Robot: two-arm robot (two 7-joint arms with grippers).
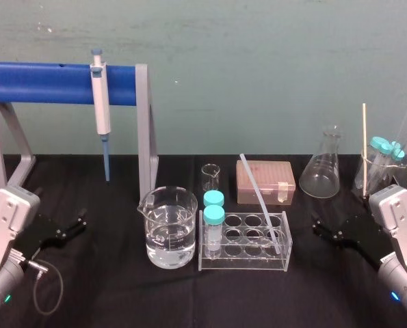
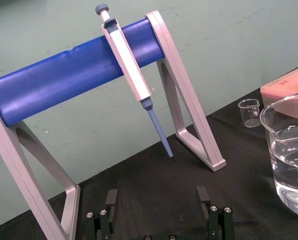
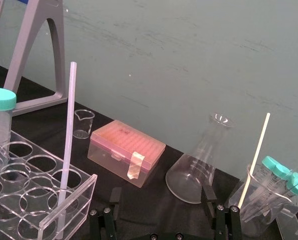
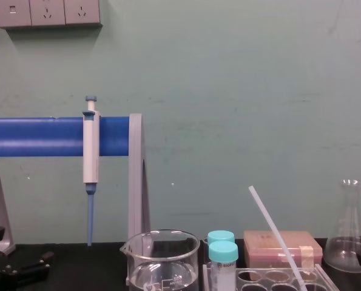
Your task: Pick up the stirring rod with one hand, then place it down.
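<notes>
Head view: stirring rod [image 1: 261,202] leans propped in a hole of the clear rack [image 1: 244,263], likely for easy reach; right gripper [image 1: 321,229] and left gripper [image 1: 79,224] sit spread, empty, either side.

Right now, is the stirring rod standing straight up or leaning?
Leaning. The rod has its lower end in a hole of the rack, and its top slants to the robot's left.

- Soft, even light over the green wall [image 1: 258,68]; shadows faint.
- Small glints on the water beaker [image 1: 167,225], right of the jaws of the left gripper [image 1: 84,223].
- The black tabletop [image 1: 107,287] is dark beneath them.
</notes>
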